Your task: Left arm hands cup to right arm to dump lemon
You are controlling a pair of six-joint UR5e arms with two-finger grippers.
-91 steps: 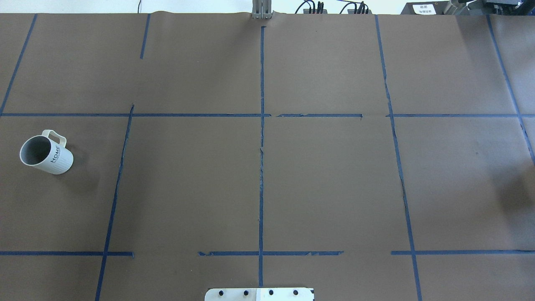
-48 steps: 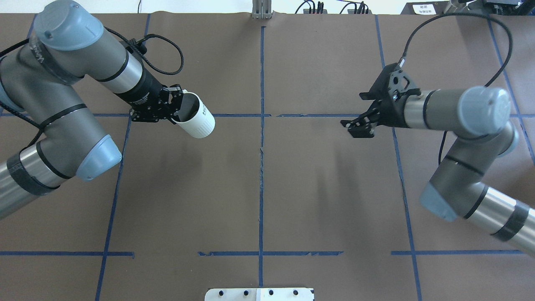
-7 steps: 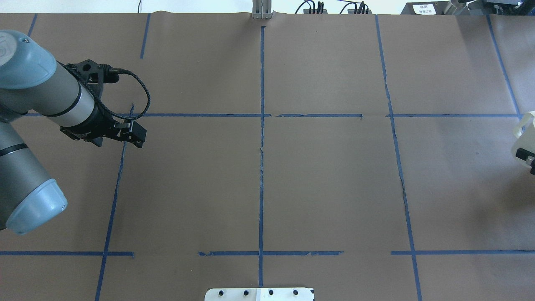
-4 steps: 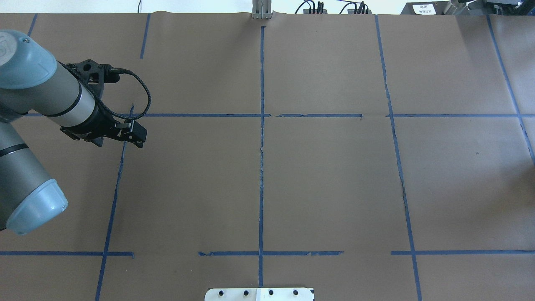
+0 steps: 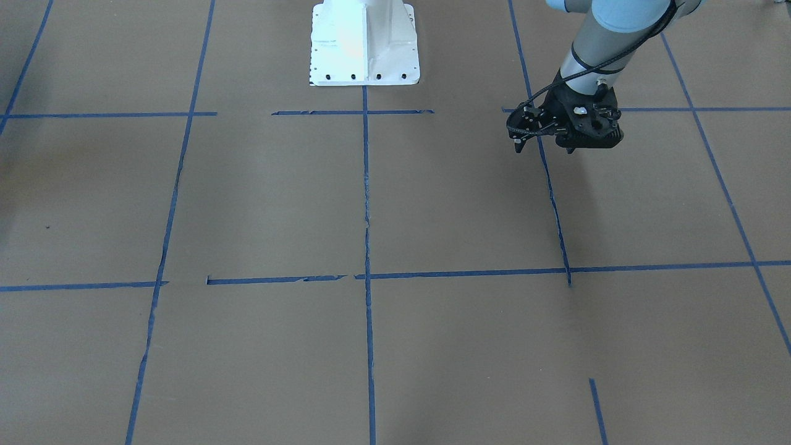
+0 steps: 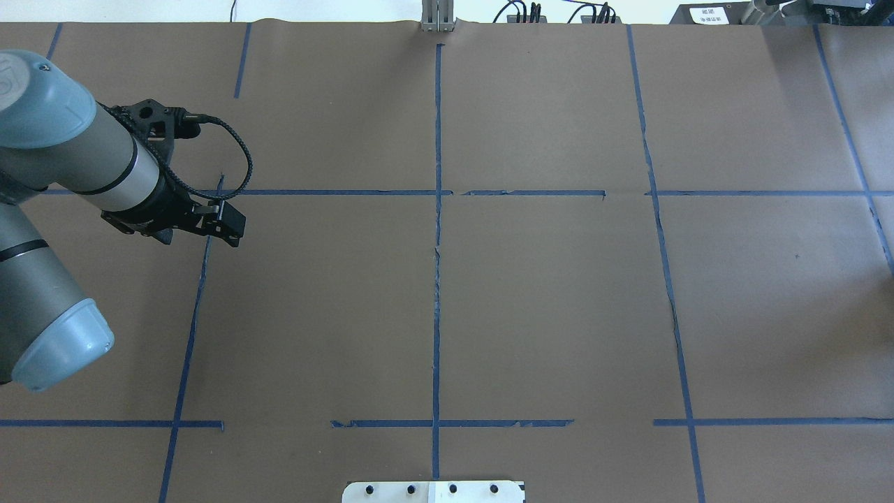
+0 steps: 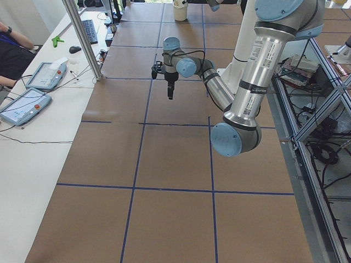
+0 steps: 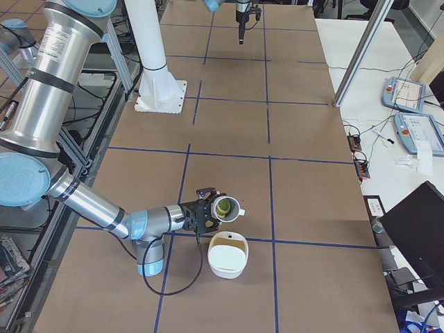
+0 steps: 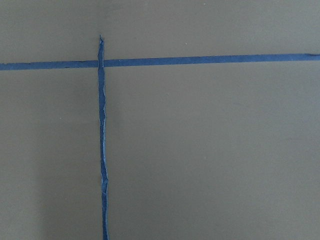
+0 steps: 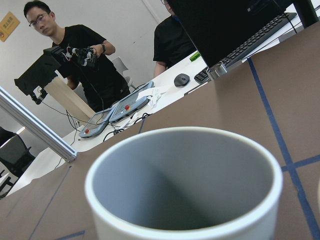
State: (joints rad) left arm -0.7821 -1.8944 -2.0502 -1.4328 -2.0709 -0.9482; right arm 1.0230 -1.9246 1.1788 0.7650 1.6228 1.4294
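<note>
The dump is in hand: the right arm (image 8: 90,205) carries the cup (image 10: 180,175) on its side, the lemon (image 8: 223,207) at its mouth and a white bowl (image 8: 227,260) at its 6 o'clock. The right gripper (image 8: 208,214) is clamped on the cup. The left gripper (image 6: 229,225) hangs empty and is wide open. Next, the cup needs tipping mouth-down over the bowl.

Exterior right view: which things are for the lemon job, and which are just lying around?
For the job: right arm, cup, lemon, left arm, maybe the white bowl.
Just lying about: control tablets, black monitor, cables.
</note>
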